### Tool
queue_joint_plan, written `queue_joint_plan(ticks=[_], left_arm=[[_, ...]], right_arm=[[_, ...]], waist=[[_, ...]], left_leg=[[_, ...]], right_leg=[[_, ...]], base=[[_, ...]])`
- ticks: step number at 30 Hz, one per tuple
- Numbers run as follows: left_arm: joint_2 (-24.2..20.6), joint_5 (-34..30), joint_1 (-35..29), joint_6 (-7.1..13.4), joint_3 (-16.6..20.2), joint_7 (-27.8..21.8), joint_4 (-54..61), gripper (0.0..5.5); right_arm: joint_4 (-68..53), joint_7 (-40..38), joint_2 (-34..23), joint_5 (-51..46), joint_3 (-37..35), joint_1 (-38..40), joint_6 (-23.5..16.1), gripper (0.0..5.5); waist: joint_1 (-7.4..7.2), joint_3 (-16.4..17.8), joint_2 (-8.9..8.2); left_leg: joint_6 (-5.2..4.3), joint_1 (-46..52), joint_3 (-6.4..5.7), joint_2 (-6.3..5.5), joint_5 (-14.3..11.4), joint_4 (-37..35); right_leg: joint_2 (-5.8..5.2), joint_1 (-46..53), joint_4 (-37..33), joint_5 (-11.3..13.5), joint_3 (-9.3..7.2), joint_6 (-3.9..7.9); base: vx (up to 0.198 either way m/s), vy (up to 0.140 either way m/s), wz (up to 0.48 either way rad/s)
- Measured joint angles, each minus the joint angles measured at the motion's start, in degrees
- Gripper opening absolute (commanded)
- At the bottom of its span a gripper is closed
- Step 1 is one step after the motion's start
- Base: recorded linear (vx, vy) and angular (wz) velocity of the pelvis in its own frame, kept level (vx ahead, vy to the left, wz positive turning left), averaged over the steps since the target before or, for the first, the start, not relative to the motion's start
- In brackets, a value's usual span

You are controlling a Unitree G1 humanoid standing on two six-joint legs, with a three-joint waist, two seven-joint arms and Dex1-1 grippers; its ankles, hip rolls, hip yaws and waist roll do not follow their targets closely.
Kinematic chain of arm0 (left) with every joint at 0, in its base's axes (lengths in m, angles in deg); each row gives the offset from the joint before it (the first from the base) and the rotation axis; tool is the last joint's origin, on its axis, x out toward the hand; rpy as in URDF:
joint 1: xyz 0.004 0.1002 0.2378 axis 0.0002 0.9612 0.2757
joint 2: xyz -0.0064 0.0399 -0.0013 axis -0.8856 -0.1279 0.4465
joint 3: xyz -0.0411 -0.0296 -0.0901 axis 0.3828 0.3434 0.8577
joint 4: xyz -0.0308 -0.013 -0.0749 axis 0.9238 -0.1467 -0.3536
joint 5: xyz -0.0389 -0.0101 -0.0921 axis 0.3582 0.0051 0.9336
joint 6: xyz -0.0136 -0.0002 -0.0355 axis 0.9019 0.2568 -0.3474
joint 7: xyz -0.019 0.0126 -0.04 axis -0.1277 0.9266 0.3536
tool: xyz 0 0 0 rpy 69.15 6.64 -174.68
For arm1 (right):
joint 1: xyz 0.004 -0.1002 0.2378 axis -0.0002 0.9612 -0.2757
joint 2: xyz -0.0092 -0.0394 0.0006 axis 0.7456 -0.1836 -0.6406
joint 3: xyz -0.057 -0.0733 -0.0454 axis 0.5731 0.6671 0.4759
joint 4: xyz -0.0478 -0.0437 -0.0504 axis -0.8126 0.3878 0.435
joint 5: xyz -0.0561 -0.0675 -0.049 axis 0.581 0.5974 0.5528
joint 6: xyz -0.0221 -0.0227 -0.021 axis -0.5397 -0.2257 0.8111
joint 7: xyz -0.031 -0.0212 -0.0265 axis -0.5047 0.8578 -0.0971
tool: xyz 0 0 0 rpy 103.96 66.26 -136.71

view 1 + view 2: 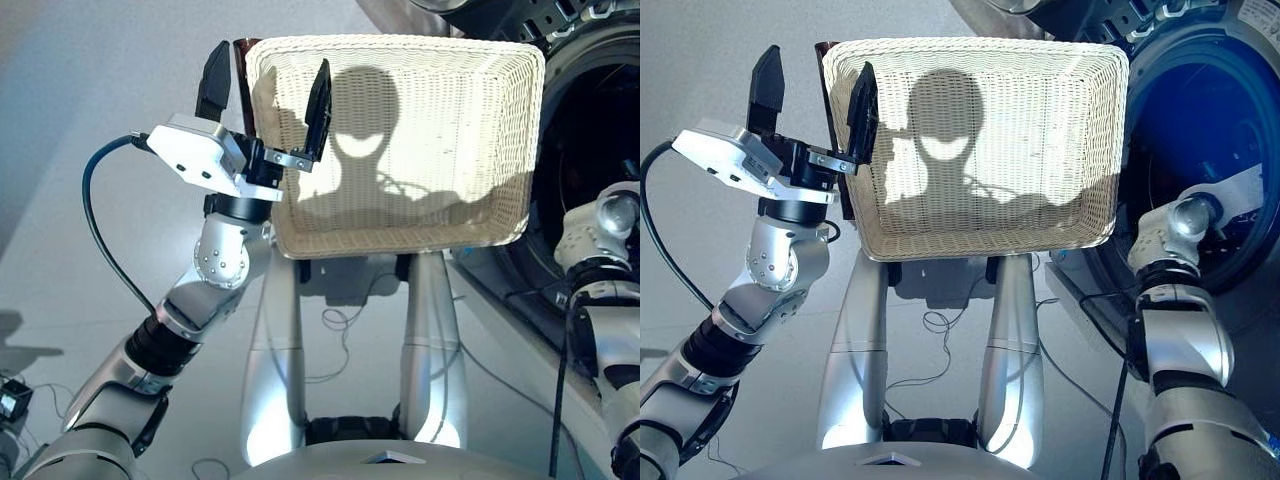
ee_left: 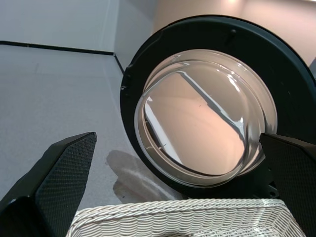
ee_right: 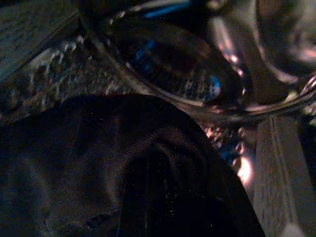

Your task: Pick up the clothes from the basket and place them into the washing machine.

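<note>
hovering at the far left corner of the basket, the left gripper stood released, holding nothing. dark cloth lay inside the washing machine drum, filling the right wrist view; the right gripper's state could not be told.

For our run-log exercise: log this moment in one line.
basket: empty | left gripper: open at rim | right gripper: in washer, dark cloth before it
</note>
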Motion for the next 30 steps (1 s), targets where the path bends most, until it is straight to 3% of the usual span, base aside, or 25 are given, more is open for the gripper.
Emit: queue_joint_plan(ticks=[7,8,9,10,23,30], left_arm=[[-1.62,-0.03,0.06,-0.08,-0.69,0.00,0.03,5.50],[-1.63,-0.03,0.02,-0.10,-0.69,0.00,0.03,5.50],[-1.63,-0.03,0.00,-0.10,-0.69,0.00,0.03,5.50],[-1.63,-0.02,0.00,-0.10,-0.69,-0.01,0.03,5.50],[-1.62,0.11,0.04,-0.10,-0.63,-1.29,0.03,5.50],[0.45,0.34,-0.14,-0.10,-0.50,-2.13,0.20,5.50]], right_arm=[[2.76,0.00,-3.74,-4.71,-0.14,-3.56,0.38,0.00],[2.78,0.01,-3.74,-4.72,-0.13,-3.56,0.57,1.62],[2.80,0.12,-3.74,-4.74,-0.10,-3.55,0.84,2.37],[2.83,0.28,-3.74,-4.82,-0.11,-3.59,1.16,5.50],[2.56,4.79,-3.70,-5.26,0.41,-2.41,1.59,5.50],[-11.06,8.10,-0.04,-0.55,6.00,5.87,1.43,5.50]], waist=[[0.25,0.00,0.01],[0.25,0.00,0.01],[0.24,0.00,0.01],[0.23,0.00,0.01],[0.27,0.00,0.01],[-0.09,0.01,-0.02]], left_leg=[[0.03,-0.03,-0.02,-0.13,-0.02,0.12],[0.03,-0.02,-0.02,-0.13,-0.02,0.12],[0.04,-0.03,-0.02,-0.13,-0.03,0.12],[0.04,-0.03,-0.02,-0.13,-0.03,0.13],[0.11,-0.02,-0.02,-0.15,-0.07,0.11],[0.11,0.03,-0.04,-0.02,-0.13,0.11]], right_leg=[[-0.10,0.11,0.02,-0.02,0.00,0.09],[-0.11,0.11,0.01,-0.02,0.00,0.10],[-0.11,0.11,0.01,-0.02,0.00,0.10],[-0.11,0.11,0.01,-0.02,0.00,0.10],[-0.13,0.19,-0.08,-0.02,0.00,0.11],[-0.02,0.26,-0.11,-0.02,-0.02,0.11]], base=[[0.000,0.000,0.000],[0.000,0.000,0.000],[0.000,0.000,0.000],[0.000,0.000,0.000],[0.000,0.000,0.000],[0.000,0.000,0.000]])
